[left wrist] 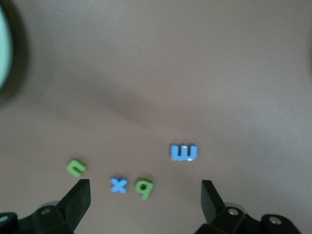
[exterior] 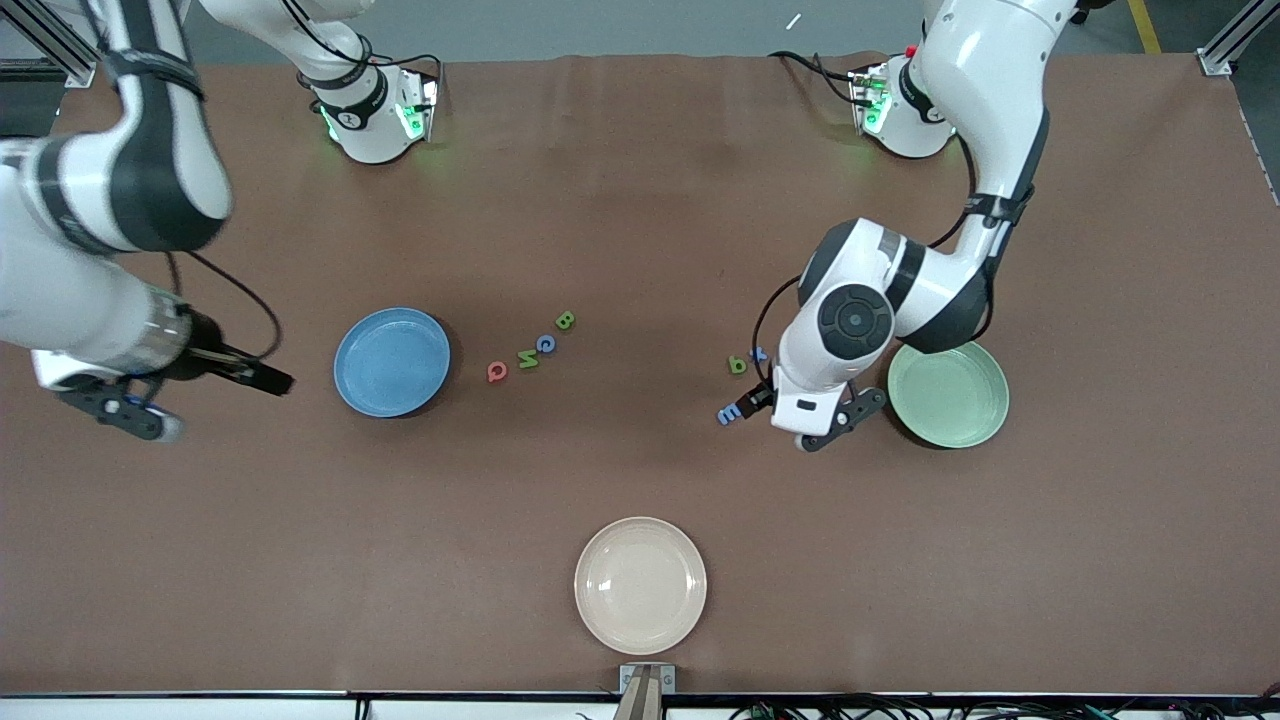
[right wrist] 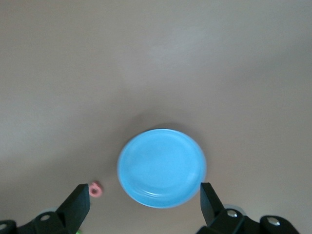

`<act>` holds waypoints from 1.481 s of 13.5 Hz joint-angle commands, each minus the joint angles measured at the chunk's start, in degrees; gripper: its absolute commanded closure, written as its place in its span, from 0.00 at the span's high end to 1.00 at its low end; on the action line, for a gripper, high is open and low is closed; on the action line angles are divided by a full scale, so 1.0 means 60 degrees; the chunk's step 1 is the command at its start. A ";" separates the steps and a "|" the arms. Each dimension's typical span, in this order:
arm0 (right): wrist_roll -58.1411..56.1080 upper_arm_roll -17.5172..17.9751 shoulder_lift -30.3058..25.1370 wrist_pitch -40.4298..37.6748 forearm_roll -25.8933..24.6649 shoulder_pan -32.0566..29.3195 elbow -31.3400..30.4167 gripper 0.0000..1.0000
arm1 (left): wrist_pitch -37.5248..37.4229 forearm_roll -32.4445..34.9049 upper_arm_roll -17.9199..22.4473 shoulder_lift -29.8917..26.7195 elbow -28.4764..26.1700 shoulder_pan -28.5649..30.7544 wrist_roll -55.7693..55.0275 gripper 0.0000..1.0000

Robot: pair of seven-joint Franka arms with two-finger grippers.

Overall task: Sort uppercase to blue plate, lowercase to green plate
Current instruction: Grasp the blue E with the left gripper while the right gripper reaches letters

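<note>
Hovering over the brown table point(exterior: 640, 200) between the lowercase letters and the green plate point(exterior: 950, 400), the left gripper point(left wrist: 145, 195) has its fingers point(left wrist: 78, 197) spread wide with nothing between them. Taking the green plate as landmark: it sits toward the left arm's end of the table, bare inside, partly under the left arm's wrist.

Lowercase letters, all on the table, none on the green plate:
- blue m point(left wrist: 184, 152), nearest the front camera of the group, lying toward the table's middle from the green plate.
- green b point(left wrist: 144, 187) and blue x point(left wrist: 118, 185), side by side, a little farther from the camera than the m.
- green u point(left wrist: 76, 167), seen in the left wrist view beside the x; hidden under the arm in the front view.

Uppercase letters, well apart from the green plate, in a slanted row near the table's middle: red Q point(exterior: 497, 372), green N point(exterior: 527, 358), blue C point(exterior: 546, 344), green B point(exterior: 565, 320). Q lies closest to the blue plate point(exterior: 392, 362), which holds nothing.

Right gripper point(right wrist: 145, 197): fingers released wide, empty, hanging off the blue plate's side at the right arm's end, well apart from the green plate.

Cream plate point(exterior: 640, 585): nearest the front camera, empty.
</note>
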 commanded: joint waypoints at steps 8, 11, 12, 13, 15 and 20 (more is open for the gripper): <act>0.3139 -0.0085 0.0709 0.3652 0.0156 0.1800 -0.2434 1.00 | 0.1348 0.0643 0.0058 0.1428 0.0102 -0.0741 -0.0505 1.00; 0.3578 -0.0099 0.1091 0.4718 0.0156 0.2093 -0.2900 1.00 | 0.1685 0.0628 0.0058 0.1648 0.0116 -0.0712 -0.0520 0.92; 0.3681 -0.0085 0.1222 0.5042 0.0156 0.2137 -0.3062 1.00 | 0.1861 0.0628 0.0058 0.1693 0.0145 -0.0683 -0.0520 0.91; 0.3798 -0.0084 0.1311 0.5132 0.0156 0.2210 -0.3136 1.00 | 0.2037 0.0628 0.0058 0.1780 0.0175 -0.0654 -0.0520 0.91; 0.3916 -0.0084 0.1370 0.5191 0.0156 0.2459 -0.3239 1.00 | 0.2301 0.0599 0.0058 0.1868 0.0204 -0.0668 -0.0520 0.90; 0.4150 -0.0084 0.1750 0.6187 0.0156 0.2592 -0.3679 0.99 | 0.2668 0.0628 0.0058 0.2132 0.0219 -0.0727 -0.0505 0.89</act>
